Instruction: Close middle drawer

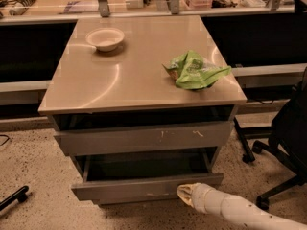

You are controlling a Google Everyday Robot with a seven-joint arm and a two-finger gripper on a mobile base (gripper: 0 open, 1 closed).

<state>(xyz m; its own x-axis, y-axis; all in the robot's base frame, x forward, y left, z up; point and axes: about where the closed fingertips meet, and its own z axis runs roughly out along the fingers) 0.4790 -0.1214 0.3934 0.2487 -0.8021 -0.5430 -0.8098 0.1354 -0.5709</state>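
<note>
The middle drawer (124, 188) is a wide grey metal drawer with a plain front. It stands pulled out from the cabinet, and its dark interior (144, 166) is open to view. Above it sits the grey drawer front with small white scratch marks (139, 137), nearly flush with the cabinet. My gripper (184, 194), on a white arm coming in from the lower right, is at the right part of the middle drawer's front panel and looks to be touching it.
The cabinet top (96, 87) holds a white bowl (105, 37) at the back left and a green crumpled bag (194, 70) at the right. A black office chair (288, 138) stands on the right. A dark bar (12, 198) lies on the floor at the left.
</note>
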